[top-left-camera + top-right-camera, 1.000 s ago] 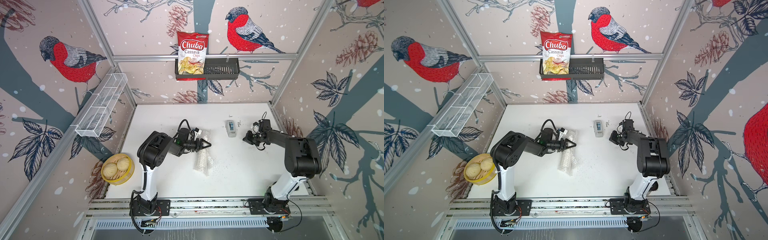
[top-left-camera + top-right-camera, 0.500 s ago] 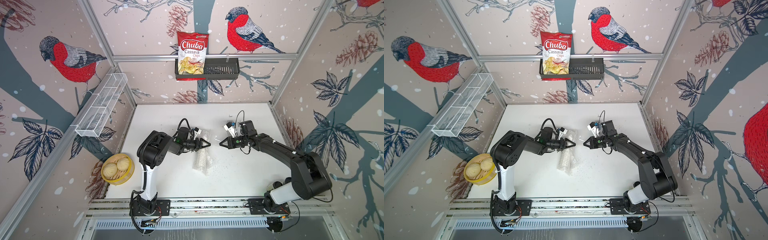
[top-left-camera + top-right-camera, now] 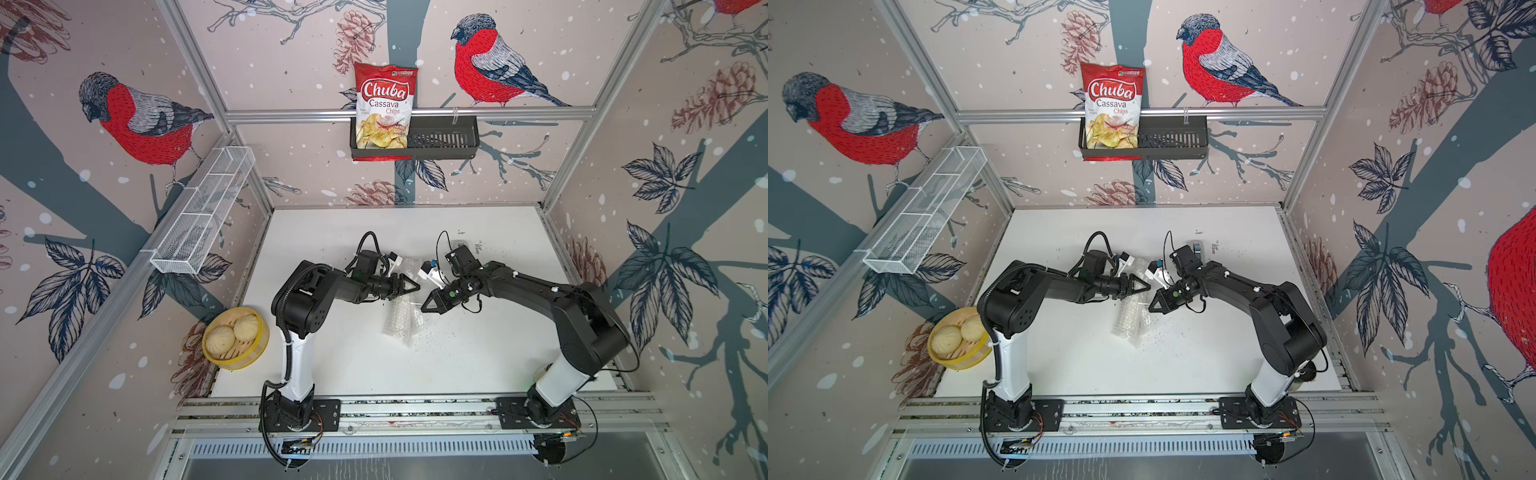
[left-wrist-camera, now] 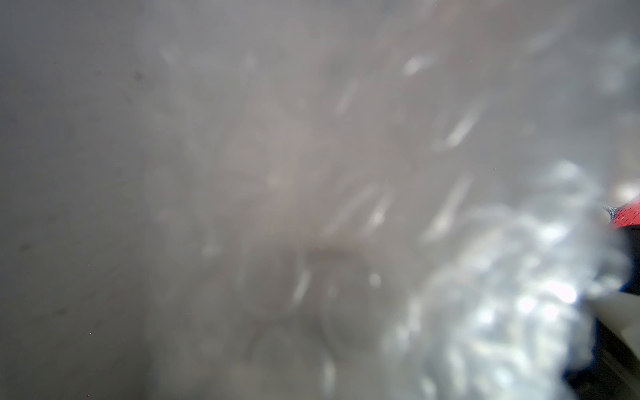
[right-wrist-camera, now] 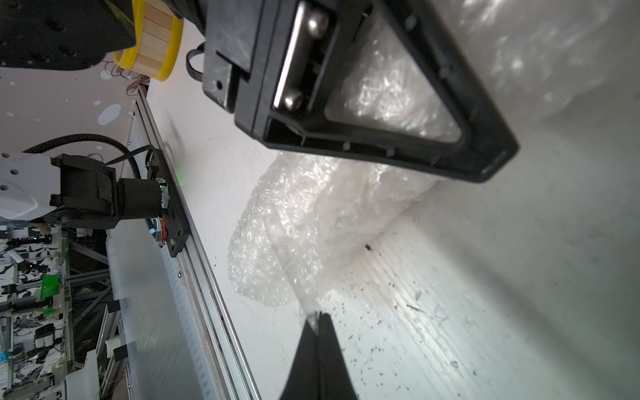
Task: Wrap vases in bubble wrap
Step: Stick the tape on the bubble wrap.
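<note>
On the white counter point(image 3: 332, 361), midway between the two arms, the bubble wrap point(image 3: 400, 328) lies rolled into a crumpled, whitish bundle. Both top views show it point(image 3: 1128, 326). The vase cannot be made out through the layers. The left pincer point(image 3: 417, 286) reaches across the far part of the bundle and is clamped on the bubble wrap, which bulges on both sides of its black triangular fingers point(image 5: 391, 138) in the right wrist view. The left wrist view is almost filled by blurred, glinting plastic point(image 4: 502, 294). The right pincer point(image 3: 423, 309) hangs just beside the bundle on the robot's right. Its tips point(image 5: 318, 320) are pressed together on a thin clear strip point(image 5: 299, 289) that runs from them up to the wrap. Dark specks are scattered on the counter near the bundle. A grey tape dispenser point(image 3: 1197, 245) peeks out behind the right wrist. At the counter's front-left edge, against the wall, a yellow-rimmed bamboo steamer basket point(image 3: 232, 365) holds two pale buns point(image 3: 220, 338) side by side. On the back wall a black slotted basket point(image 3: 444, 141) carries a red Chuba Cassava Chips bag point(image 3: 385, 104) standing in its left end. A white wire-mesh basket point(image 3: 203, 212), split into compartments, hangs on the left wall.
</note>
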Robot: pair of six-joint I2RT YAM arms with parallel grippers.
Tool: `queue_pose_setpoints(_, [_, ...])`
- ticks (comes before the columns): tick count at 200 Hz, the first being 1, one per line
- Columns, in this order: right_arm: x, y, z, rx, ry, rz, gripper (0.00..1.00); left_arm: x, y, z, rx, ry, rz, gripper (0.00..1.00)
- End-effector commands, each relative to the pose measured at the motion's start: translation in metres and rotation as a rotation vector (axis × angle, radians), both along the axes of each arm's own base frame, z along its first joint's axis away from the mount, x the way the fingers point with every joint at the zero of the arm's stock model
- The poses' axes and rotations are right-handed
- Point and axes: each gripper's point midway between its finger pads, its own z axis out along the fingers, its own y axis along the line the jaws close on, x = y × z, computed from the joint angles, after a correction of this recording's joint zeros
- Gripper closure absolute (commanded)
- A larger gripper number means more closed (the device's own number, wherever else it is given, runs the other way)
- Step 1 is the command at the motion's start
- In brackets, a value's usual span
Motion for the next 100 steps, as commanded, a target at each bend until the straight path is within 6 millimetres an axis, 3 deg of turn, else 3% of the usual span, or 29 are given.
queue_pose_setpoints(1, [0.001,-0.004,-0.007,-0.048,-0.013,0.021,1.0,0.005,0.01,-0.022,0.106,-0.028,0.046,0.75])
queue_pose_setpoints(100, [0.014,0.008,-0.007,-0.048,-0.022,0.041,1.0,0.001,0.004,-0.021,0.093,-0.028,0.024,0.75])
